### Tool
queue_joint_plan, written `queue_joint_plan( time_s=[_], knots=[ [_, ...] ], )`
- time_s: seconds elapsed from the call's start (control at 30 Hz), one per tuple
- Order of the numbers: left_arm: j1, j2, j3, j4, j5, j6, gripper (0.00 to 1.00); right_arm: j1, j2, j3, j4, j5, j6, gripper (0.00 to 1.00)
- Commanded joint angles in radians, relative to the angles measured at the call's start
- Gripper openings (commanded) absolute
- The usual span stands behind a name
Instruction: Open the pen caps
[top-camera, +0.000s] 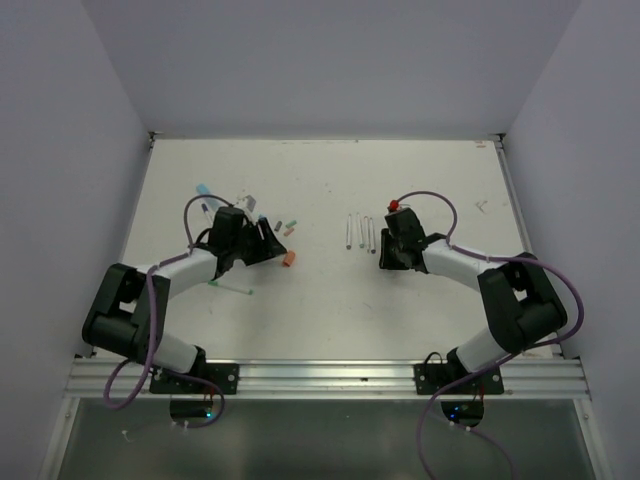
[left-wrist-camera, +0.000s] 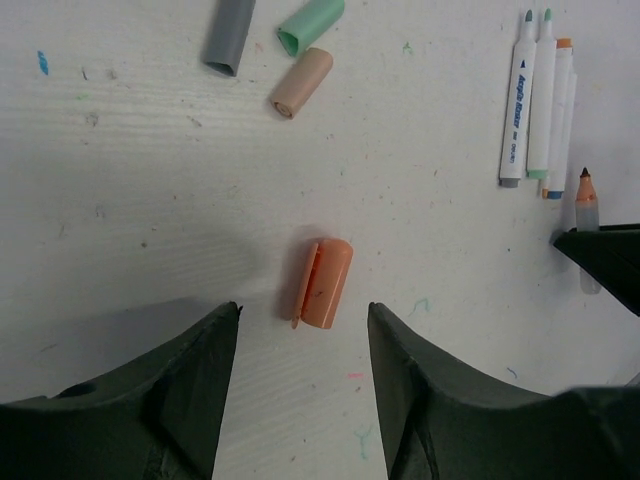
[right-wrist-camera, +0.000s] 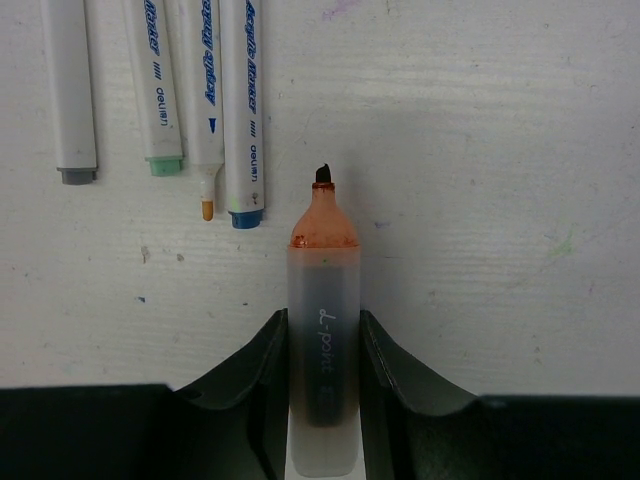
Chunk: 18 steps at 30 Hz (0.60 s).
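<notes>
Left gripper (left-wrist-camera: 303, 308) gapes empty, orange cap (left-wrist-camera: 330, 280) lying just beyond its fingertips, long axis along its reach; right gripper (right-wrist-camera: 322, 316) clamps the uncapped marker (right-wrist-camera: 323, 265).

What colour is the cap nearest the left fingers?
The cap is orange, clearest in the left wrist view.

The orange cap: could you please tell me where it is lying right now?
In the left wrist view, the orange cap lies on the table between the tips of the open left fingers, touching neither; the beige cap lies beyond it.
</notes>
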<state>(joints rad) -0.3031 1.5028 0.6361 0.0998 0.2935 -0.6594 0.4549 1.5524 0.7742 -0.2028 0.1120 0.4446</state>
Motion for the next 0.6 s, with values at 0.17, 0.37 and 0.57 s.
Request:
queue_joint_plan(
  time_s=[0.17, 0.37, 0.57],
  knots=[
    [0.016, -0.118, 0.131, -0.187, -0.148, 0.04, 0.64, 0.001, -0.015, -0.004, -0.015, -0.032, -0.02, 0.35],
    [0.05, -0.069, 0.279, -0.27, -0.162, 0.066, 0.68, 0.002, -0.04, 0.011, -0.032, -0.028, -0.035, 0.52],
    [0.102, -0.012, 0.401, -0.316, -0.198, 0.092, 0.73, 0.007, -0.196, -0.03, -0.058, -0.006, -0.029, 0.61]
  ],
)
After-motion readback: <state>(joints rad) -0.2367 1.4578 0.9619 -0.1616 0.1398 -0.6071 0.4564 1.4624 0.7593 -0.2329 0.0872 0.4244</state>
